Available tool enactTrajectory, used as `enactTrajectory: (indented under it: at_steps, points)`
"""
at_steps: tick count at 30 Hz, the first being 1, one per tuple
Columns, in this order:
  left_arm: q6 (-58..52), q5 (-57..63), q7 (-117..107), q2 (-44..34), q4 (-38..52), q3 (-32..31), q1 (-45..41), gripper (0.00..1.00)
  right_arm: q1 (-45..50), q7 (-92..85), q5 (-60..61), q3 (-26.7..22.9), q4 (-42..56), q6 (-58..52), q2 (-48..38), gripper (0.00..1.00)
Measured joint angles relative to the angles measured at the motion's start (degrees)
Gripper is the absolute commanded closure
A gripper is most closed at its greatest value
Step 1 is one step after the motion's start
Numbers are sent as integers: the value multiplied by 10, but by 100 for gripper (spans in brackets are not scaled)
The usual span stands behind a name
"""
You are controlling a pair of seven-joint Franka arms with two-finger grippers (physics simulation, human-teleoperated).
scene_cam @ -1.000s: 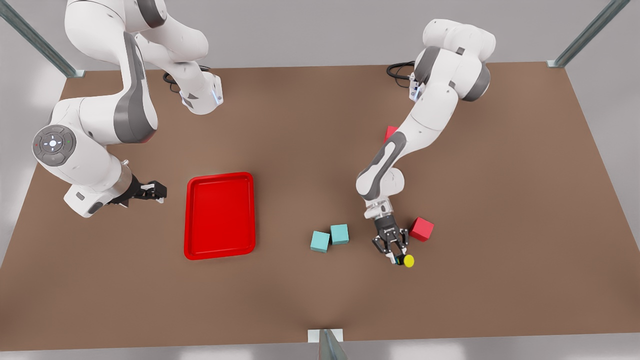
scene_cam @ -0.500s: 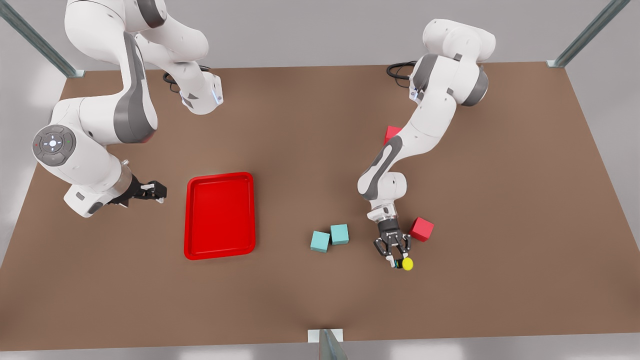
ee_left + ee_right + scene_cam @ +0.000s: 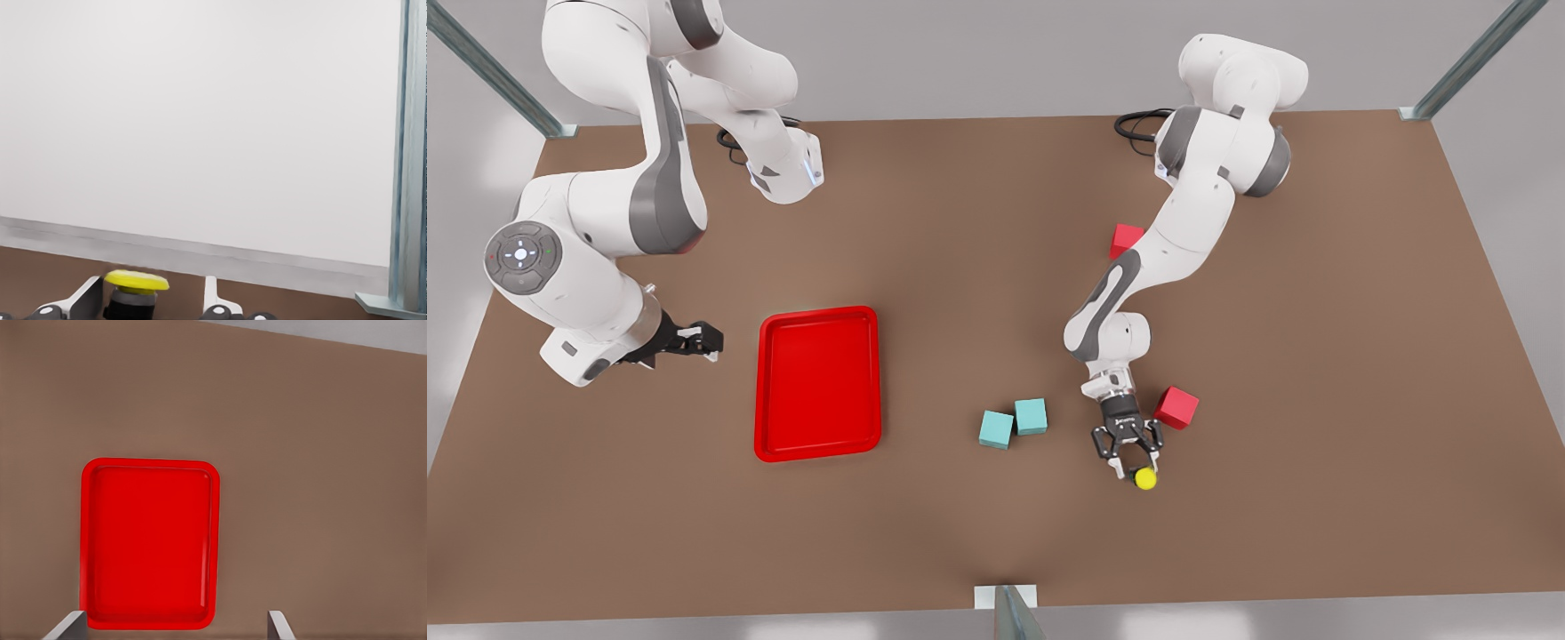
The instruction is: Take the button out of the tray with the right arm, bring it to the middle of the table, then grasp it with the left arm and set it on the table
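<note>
The button [image 3: 1144, 478], a yellow cap on a dark base, is on the table [image 3: 1316, 356] at the front view's right. My left gripper [image 3: 1136, 469] reaches out around it, open. In the left wrist view the button [image 3: 135, 293] stands upright beside one fingertip [image 3: 90, 293], with a gap to the other. The red tray [image 3: 818, 382] lies at the front view's left with nothing in it. My right gripper [image 3: 703, 340] waits open beside it. Its wrist view looks down on the tray [image 3: 148, 543].
Two teal cubes [image 3: 996, 429] [image 3: 1031, 416] sit between the tray and the button. A red cube [image 3: 1176, 407] lies just behind the left gripper, and another red cube [image 3: 1126, 238] sits farther back by that arm. A frame post [image 3: 407, 160] stands at the table corner.
The left gripper has come down and toward the table's front edge with the button. The cap, tipped sideways before, now faces up. The right arm has not moved.
</note>
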Motion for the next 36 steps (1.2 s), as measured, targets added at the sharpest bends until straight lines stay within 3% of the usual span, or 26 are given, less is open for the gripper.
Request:
enactTrajectory:
  at_steps: [16, 21, 25, 27, 29, 30, 32, 36]
  points:
    - [1, 14, 0, -28, -13, 16, 2, 3, 4, 0, 0, 0, 7, 0, 4, 0]
    - [66, 14, 1, -139, -95, 35, 2, 3, 7, 0, -8, 1, 7, 0, 5, 0]
    - [287, -65, 25, -290, -120, 132, 1, 0, 6, 0, -10, 1, 8, 0, 5, 0]
    - [406, -200, 37, -296, -96, 154, -7, 0, 7, 0, -10, 1, 8, 0, 5, 0]
    - [480, -464, 49, -283, -59, 149, -66, 0, 6, 0, -10, 1, 8, 0, 5, 0]
    - [480, -605, 57, -260, 6, 111, -84, 0, 6, 0, -11, 1, 8, 0, 5, 0]
    - [434, -854, 102, -227, 114, 19, -68, 0, 6, 0, -11, 1, 8, 0, 5, 0]
    - [206, -1210, 311, -221, 285, -19, 43, 0, 3, 0, -11, 1, 8, 0, 5, 0]
